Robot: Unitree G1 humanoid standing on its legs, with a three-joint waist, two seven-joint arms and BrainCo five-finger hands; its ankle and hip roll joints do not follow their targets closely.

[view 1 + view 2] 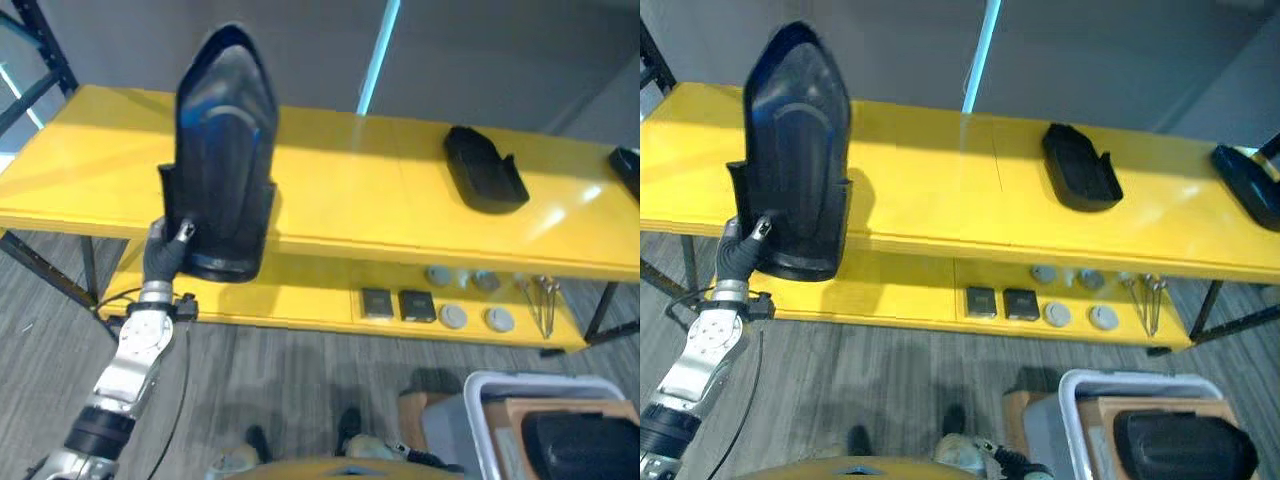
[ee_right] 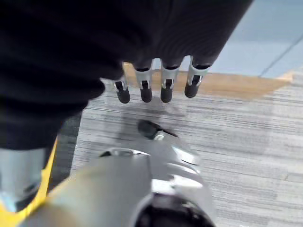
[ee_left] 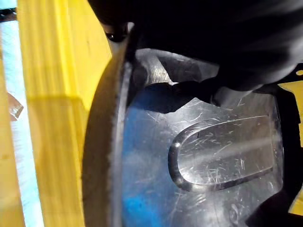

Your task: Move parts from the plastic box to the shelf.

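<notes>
Above yellow shelf (image 1: 340, 200) | left robot hand (image 1: 165, 252) grips black part (image 1: 225, 150)

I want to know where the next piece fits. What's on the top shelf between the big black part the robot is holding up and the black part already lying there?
Nothing: between the held part in the left hand and the lying part, the eye views show bare shelf.

The yellow shelf top (image 1: 350, 190) lies bare across its middle — open room between the large black part (image 1: 225, 150) held upright at the left by the left hand (image 1: 165, 250) and a second black part (image 1: 485, 170) lying toward the right. A third black part (image 1: 1250, 185) takes the far right end. On the lower shelf (image 1: 300, 295) the left stretch is bare; two dark blocks (image 1: 397, 304), grey discs (image 1: 470, 317) and screws (image 1: 543, 300) crowd the right. The plastic box (image 1: 1120, 385) stands near right.
</notes>
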